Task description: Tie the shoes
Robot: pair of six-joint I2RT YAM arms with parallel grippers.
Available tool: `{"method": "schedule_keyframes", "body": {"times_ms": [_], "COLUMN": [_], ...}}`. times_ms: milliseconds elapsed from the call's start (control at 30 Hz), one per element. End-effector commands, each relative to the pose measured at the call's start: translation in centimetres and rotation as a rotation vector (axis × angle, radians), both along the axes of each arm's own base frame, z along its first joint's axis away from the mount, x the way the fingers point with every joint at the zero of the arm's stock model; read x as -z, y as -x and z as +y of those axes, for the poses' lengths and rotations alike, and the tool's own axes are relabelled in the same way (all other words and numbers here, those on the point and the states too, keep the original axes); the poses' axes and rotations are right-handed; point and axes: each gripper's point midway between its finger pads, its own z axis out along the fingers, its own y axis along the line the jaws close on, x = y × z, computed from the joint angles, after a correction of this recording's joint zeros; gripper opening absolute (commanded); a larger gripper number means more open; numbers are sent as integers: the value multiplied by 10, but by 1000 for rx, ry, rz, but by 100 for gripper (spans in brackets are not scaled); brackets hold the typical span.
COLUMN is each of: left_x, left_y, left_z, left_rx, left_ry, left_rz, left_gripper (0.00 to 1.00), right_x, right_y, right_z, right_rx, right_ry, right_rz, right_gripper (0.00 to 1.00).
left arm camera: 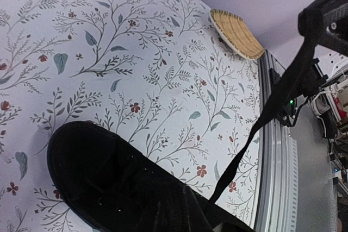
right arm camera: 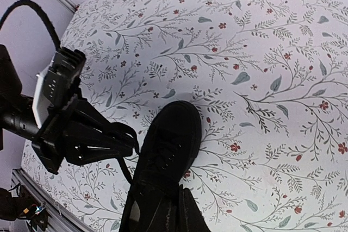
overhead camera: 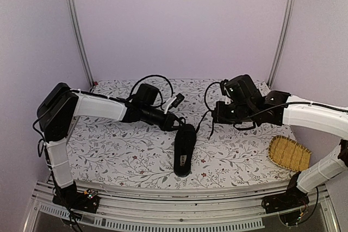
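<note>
While the black shoe (overhead camera: 184, 153) lies in the middle of the flowery cloth (overhead camera: 119, 150), toe pointing away from my bases, my right gripper (left arm camera: 315, 25) is clamped tight on one thin lace (left arm camera: 255, 131). The lace runs in a loose curve from the shoe up to it. My left gripper (right arm camera: 122, 138) sits just beside the front of the shoe. I cannot tell if it is pinching anything. A little woven tray (overhead camera: 289, 153) lies well apart, on my right.

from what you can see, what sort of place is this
Probably a robot test cell, not a home: plain walls framed by aluminium posts, two robot arms bolted at the near edge, and staged props on a floral tablecloth, a black shoe and a woven tray.
</note>
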Motion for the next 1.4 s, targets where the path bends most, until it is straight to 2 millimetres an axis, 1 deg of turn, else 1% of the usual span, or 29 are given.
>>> {"method": "schedule_keyframes", "body": {"times_ms": [0, 100, 167, 367, 467, 633, 833, 1067, 1200, 1367], "left_x": [-8, -13, 0, 1, 2, 1, -3, -9, -8, -11], "left_y": [3, 3, 5, 13, 16, 21, 23, 22, 22, 19], "left_z": [-4, -7, -8, -12, -17, -22, -26, -33, -38, -45], "left_rx": [74, 90, 105, 146, 164, 185, 201, 215, 219, 215], "left_ry": [30, 45, 38, 60, 66, 80, 96, 104, 84, 72], "left_rz": [-8, -11, 15, 32, 45, 42, 37, 32, 23, 0], "left_gripper": [10, 13, 15, 20, 23, 27, 38, 48, 50, 50], "right_x": [-35, -39, -39, -39, -41, -38, -40, -42, -41, -39], "right_y": [-16, -20, -24, -34, -37, -43, -46, -48, -48, -47], "right_z": [18, 21, 20, 15, 16, 18, 21, 25, 27, 29], "right_rx": [-98, -119, -120, -114, -120, -118, -121, -132, -139, -152], "right_ry": [-95, -108, -104, -111, -122, -117, -129, -145, -148, -150], "right_rz": [-89, -102, -106, -110, -113, -109, -108, -104, -99, -95], "right_gripper": [2, 2, 2, 2, 2, 2, 2, 2, 2, 2]}}
